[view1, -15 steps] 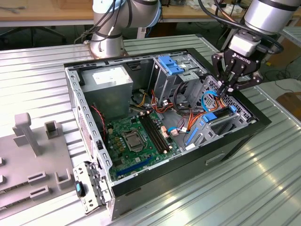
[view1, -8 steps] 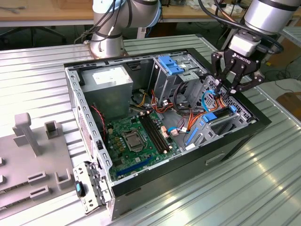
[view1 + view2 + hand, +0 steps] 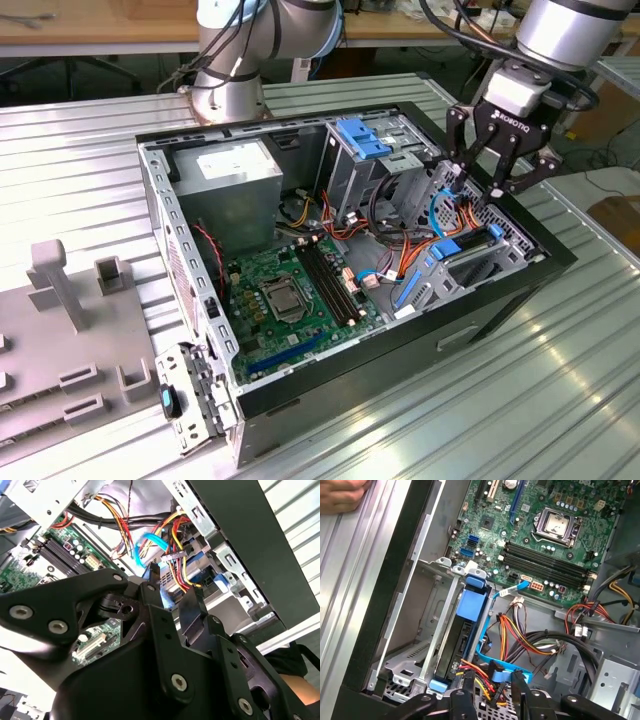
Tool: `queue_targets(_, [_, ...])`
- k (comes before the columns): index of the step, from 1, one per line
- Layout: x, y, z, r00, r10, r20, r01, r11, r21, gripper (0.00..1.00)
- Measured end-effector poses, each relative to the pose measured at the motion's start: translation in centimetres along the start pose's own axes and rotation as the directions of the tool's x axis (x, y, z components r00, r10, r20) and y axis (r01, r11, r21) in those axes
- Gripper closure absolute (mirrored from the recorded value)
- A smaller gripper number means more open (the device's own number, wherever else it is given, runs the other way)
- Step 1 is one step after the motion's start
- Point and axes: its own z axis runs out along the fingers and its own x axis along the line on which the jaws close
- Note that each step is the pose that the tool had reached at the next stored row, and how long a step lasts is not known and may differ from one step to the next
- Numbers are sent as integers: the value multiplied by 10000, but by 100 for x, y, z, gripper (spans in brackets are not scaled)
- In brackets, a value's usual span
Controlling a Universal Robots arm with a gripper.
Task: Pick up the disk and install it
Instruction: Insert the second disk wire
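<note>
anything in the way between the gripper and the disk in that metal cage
Yes. In the first wrist view, red and yellow wires and a blue flat cable run between the open gripper and the disk, which stands on edge in the cage.

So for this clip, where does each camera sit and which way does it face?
Exterior view: off the arm, above the open computer case; arm and claw at its right.
First wrist view: on the arm, looking past the claw at the disk in its bay and the motherboard.
Second wrist view: on the arm, behind the claw, facing the cables.
All share the blue cable.
</note>
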Motion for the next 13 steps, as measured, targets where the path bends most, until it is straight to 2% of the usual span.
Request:
queue_targets(1, [-3, -2, -19, 10000, -3, 14, 3, 10000, -42, 58])
queue_targets(4, [-4, -2, -19, 10000, -4, 15, 4, 10000, -47, 58])
queue_targets(6, [-5, -3, -7, 10000, -28, -7, 28, 10000, -54, 58])
queue_targets(13, [-7, -3, 30, 10000, -44, -11, 44, 10000, -54, 58])
